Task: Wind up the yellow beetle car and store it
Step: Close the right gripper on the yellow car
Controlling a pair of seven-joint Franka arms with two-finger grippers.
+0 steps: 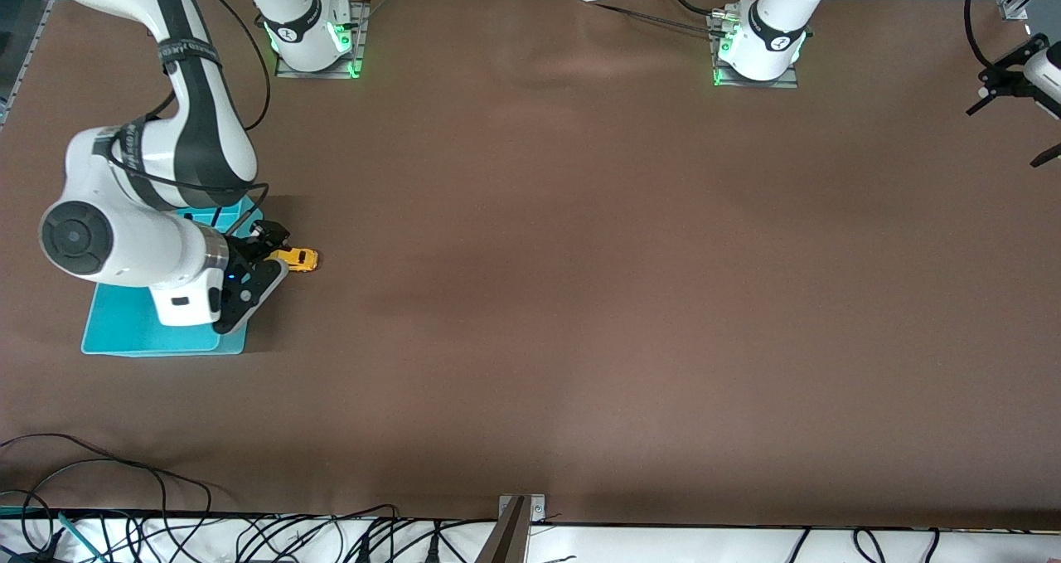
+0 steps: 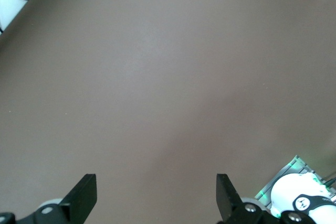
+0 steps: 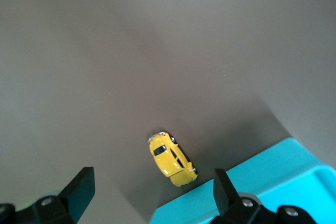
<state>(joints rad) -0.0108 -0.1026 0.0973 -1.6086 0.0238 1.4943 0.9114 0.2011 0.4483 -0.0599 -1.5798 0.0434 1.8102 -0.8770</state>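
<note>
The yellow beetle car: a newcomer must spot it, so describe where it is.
Find the teal tray at the right arm's end of the table. Just beside its edge, on bare brown cloth under the open right pincer, sits the yellow beetle car, the only small yellow thing there.

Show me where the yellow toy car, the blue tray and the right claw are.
yellow toy car (image 3: 172, 158), right wrist view, on its roof.
blue tray (image 1: 124, 327), front view, on its bare floor near the front edge.
right claw (image 3: 149, 192), right wrist view, midway between its open fingertips.
</note>
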